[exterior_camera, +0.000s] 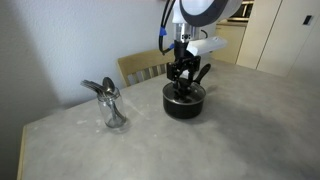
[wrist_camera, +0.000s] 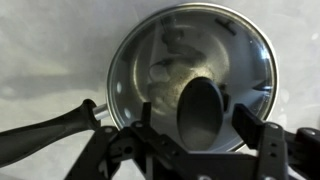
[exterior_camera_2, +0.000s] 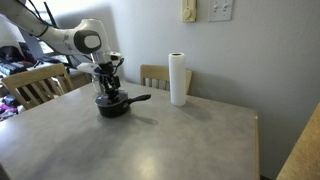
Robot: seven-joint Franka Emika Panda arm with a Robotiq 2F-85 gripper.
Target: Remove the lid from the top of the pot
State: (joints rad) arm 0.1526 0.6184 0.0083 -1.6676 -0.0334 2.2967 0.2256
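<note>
straddling lid knob (wrist_camera: 201, 105), pincer (wrist_camera: 197, 122) spread

Grey table (exterior_camera_2: 190, 135): black pot (exterior_camera_2: 111, 108), handle sideways; paper towel roll (exterior_camera_2: 179, 80) upright near far edge; shiny metal object (exterior_camera: 110, 108) well apart from pot.

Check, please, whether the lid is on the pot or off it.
On. In the wrist view the shiny lid covers the pot, and the open gripper straddles its knob.

Grey table (exterior_camera_2: 170, 140), wooden chairs (exterior_camera_2: 35, 85), beige wall (exterior_camera_2: 270, 60)
</note>
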